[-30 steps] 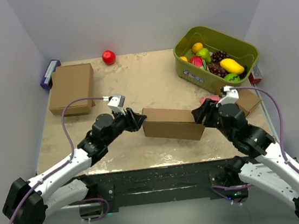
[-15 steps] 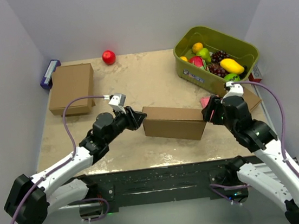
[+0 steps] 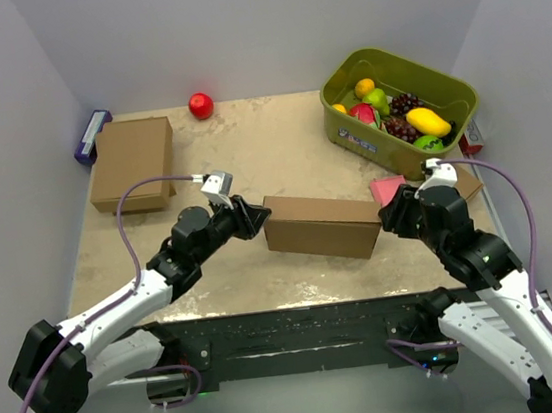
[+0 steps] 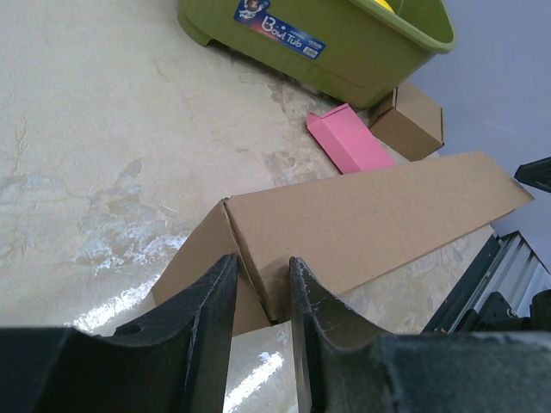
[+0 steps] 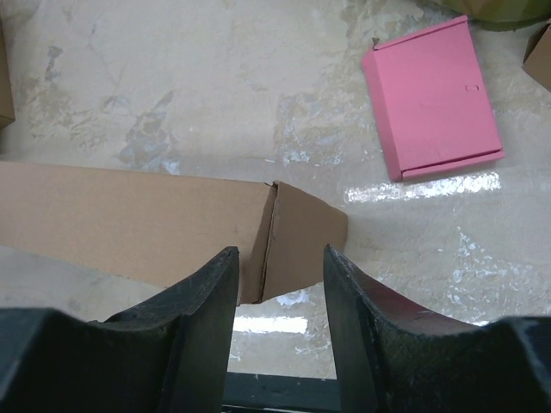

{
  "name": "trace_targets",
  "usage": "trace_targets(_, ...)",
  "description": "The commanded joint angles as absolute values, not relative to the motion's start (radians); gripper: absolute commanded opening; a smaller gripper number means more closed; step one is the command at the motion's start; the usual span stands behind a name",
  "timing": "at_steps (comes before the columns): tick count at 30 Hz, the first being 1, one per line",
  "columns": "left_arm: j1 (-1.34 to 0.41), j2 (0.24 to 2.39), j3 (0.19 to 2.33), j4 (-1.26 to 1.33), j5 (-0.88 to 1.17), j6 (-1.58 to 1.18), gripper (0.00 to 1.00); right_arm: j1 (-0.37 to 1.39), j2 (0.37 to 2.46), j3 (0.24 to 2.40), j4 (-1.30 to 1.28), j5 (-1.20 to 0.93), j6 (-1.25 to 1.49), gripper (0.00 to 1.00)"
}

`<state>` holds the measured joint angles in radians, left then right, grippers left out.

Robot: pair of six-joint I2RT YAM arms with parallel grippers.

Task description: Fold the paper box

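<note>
Contact between the left gripper [image 4: 258, 267] and the paper box [image 3: 321, 225] was hard to make out. In the left wrist view its fingers stood close together over the corner ridge at the box's left end, and I could not tell whether they pinched the cardboard or only straddled it. The right gripper [image 5: 280, 258] sat at the box's right end with its fingers spread and nothing clamped. Bare table [image 5: 172, 77] showed between the end face and the right finger, while the long face ran out of sight behind the left one. The box itself lay closed up on the table, near the front edge, between the two grippers.

Just beyond the box's right end lay a flat pink box [image 5: 430, 99], half covered by the right arm in the top view. A small cardboard box [image 4: 413, 120] further right of it was likewise partly hidden. A red item [image 3: 474, 137] farther back on that side was cut off and could not be identified.

Beyond the box and to its right stood a green tub [image 3: 380, 148] holding fruit: a yellow piece [image 3: 428, 121], dark grapes [image 3: 402, 103], an orange one [image 3: 365, 87], a green one [image 3: 376, 98] and a red one [image 3: 362, 113]. Far left of the paper box lay a closed brown box [image 3: 133, 164], with a purple object [image 3: 92, 135] beside it and a red ball [image 3: 201, 105] farther back.
</note>
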<state>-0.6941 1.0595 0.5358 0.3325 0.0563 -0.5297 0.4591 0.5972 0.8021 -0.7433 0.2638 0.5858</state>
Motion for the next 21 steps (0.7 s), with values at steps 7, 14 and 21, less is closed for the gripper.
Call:
trace_targets(7,-0.687,1.100,0.520,0.172,0.055,-0.469,0.33,0.457,0.627,0.822,-0.758,0.235,0.595,0.42)
trace_targets(14,-0.687,1.097,0.523,0.172,0.058,-0.462,0.32,0.459,0.667,0.822,-0.801,0.215,0.620,0.32)
trace_targets(21,-0.689,1.091,0.518,0.173,0.052,-0.446,0.31,0.459,0.712,0.808,-0.854,0.184,0.647,0.19)
